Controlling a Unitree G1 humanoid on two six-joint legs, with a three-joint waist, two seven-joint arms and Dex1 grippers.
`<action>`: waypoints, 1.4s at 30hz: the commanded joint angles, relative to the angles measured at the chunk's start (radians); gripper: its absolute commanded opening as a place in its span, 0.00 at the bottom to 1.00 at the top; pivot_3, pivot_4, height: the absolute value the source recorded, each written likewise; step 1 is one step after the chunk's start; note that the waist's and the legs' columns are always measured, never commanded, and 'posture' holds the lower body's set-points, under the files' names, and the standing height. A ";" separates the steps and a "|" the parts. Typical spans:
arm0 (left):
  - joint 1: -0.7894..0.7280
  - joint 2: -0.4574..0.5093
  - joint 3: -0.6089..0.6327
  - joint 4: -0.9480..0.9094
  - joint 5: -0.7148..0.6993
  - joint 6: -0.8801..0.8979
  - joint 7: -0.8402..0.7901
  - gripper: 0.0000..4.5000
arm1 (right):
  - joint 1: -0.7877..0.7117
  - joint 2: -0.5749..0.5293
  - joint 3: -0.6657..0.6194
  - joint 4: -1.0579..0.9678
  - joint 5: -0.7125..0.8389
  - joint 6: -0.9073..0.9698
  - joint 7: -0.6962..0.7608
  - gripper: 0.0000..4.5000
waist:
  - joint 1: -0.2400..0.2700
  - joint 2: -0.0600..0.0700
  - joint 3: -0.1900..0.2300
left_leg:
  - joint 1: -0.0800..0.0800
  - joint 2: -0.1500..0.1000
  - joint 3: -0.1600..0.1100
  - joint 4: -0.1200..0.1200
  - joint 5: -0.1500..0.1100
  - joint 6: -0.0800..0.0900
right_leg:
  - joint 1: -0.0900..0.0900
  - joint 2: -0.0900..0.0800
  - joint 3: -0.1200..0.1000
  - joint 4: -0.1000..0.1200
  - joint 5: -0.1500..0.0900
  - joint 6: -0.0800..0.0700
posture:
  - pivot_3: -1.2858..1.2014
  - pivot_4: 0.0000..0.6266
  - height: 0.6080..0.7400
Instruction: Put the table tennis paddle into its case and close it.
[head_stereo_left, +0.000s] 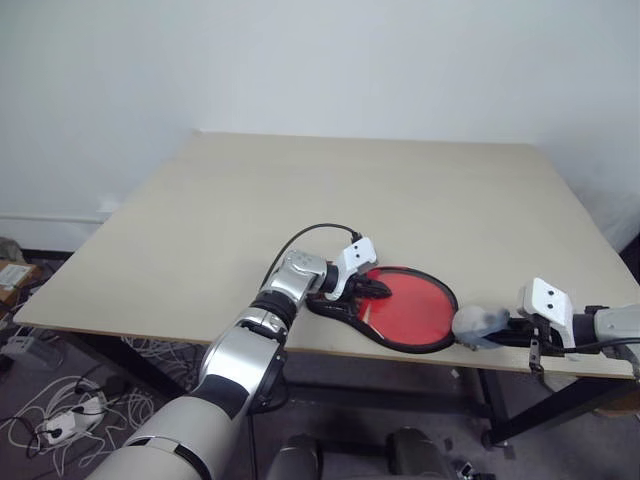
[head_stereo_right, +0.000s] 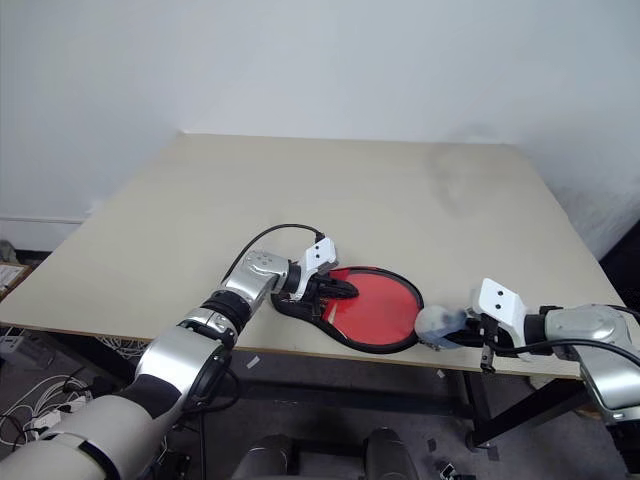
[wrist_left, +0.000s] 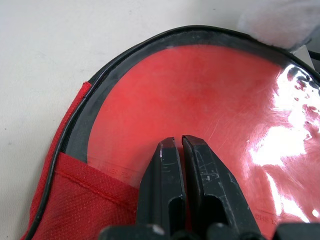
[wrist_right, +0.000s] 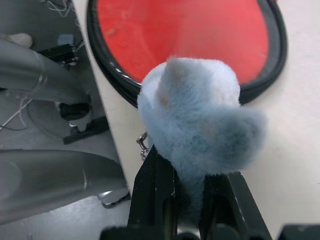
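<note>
Your case (head_stereo_left: 410, 308) lies flat on the desk (head_stereo_left: 350, 200) close to its near edge, a little toward the near right corner, with its clear plastic side up and the red showing through inside the black zipper edging. The narrow handle end points toward the desk's left side, and there the red fabric panel (wrist_left: 75, 195) sits under the plastic window. You cannot tell from these views whether the red behind the plastic is the paddle's face or the case's own panel.

Your left tool (head_stereo_left: 372, 288) rests on the handle end of the case, pointing along it toward the round part. In the left wrist view its two black fingers (wrist_left: 162, 185) stand together, tips almost touching, pressed down onto the clear plastic; nothing sits between them.

Your right tool (head_stereo_left: 500, 330) is at the near edge of the desk, just beside the round end of the case. Its fingers (wrist_right: 150, 195) are clamped on a fluffy pale blue pompom (wrist_right: 200, 120), which bulges out past the fingertips. A small metal ring (wrist_right: 142, 145) hangs beside the pompom at the desk's edge. The pompom lies just off the case's black rim, and you cannot tell whether it touches it.
</note>
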 joint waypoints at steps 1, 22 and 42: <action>0.008 -0.004 -0.013 0.018 0.018 0.005 0.003 0.03 | 0.004 -0.004 0.020 -0.060 0.035 0.001 0.041 0.02 | 0.000 0.000 0.000 | 0.000 0.000 0.000 0.000 0.000 0.000 | 0.000 0.000 -0.001 0.000 0.000 0.000 | 0.52 0.00 1.00; -0.007 -0.016 -0.015 0.026 0.022 0.006 0.011 0.03 | -0.013 0.067 0.131 -0.185 0.069 0.064 0.061 0.02 | -0.009 -0.005 -0.002 | 0.001 0.007 -0.003 -0.001 -0.002 0.002 | 0.013 -0.001 -0.013 -0.018 0.000 0.000 | 0.52 0.00 1.00; -0.014 -0.027 -0.010 0.033 0.032 0.007 0.004 0.03 | -0.125 0.175 0.221 -0.194 0.086 0.127 0.027 0.02 | -0.018 0.000 -0.006 | 0.001 0.017 0.003 -0.002 -0.006 0.008 | 0.028 -0.016 -0.045 -0.034 0.001 0.000 | 0.52 0.00 1.00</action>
